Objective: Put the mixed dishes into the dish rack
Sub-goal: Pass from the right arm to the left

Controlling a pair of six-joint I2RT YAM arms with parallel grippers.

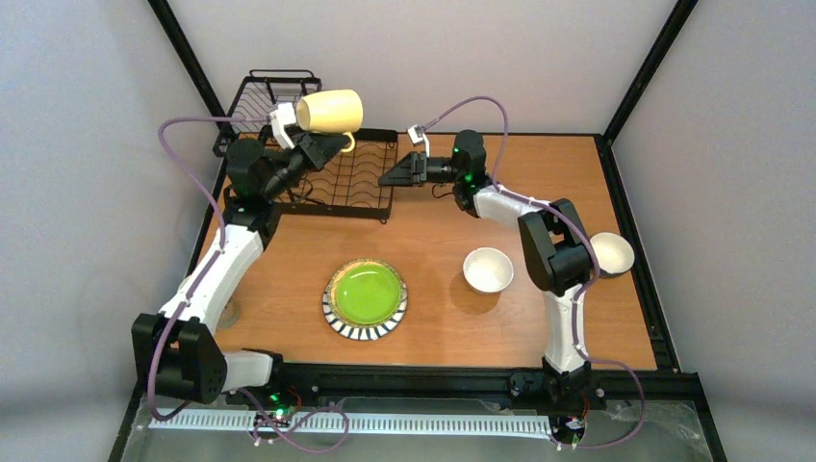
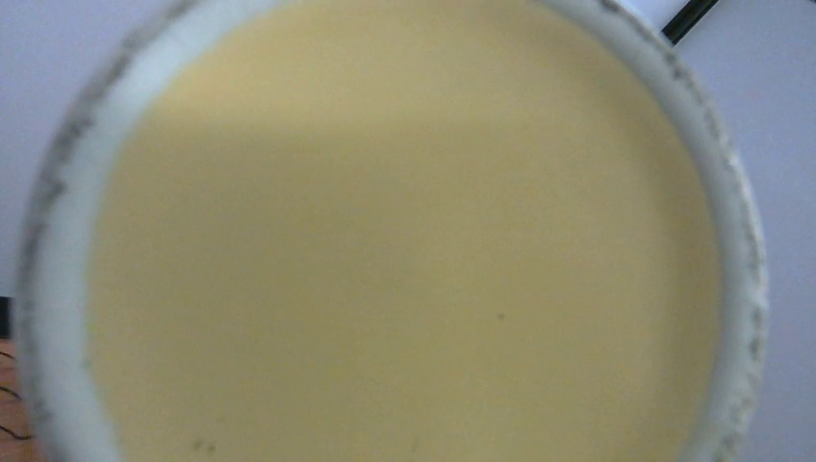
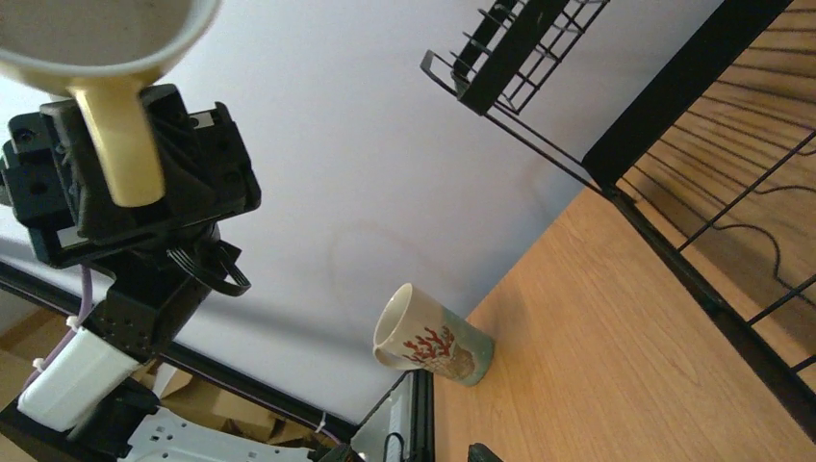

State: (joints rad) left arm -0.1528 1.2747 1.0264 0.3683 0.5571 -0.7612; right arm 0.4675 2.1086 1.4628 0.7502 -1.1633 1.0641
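1. My left gripper is pinched on the handle of the cream mug. The right wrist view shows that handle running down into the clamp.
2. The mug hangs in the air at the upper left of the top view. It lies on its side with its long axis left-right across the frame and its handle underneath.
3. The dish rack sits right below it, with the flat slotted base beneath the mug and the raised basket tier just to the upper left. I judge the coming move is mostly downward, with a wrist turn to bring the mug off its side.
4. My right gripper points at the rack's right edge with nothing visibly in it. I cannot tell how its jaws stand.
5. The green plate and a white bowl wait lower in the frame, well apart from the rack.
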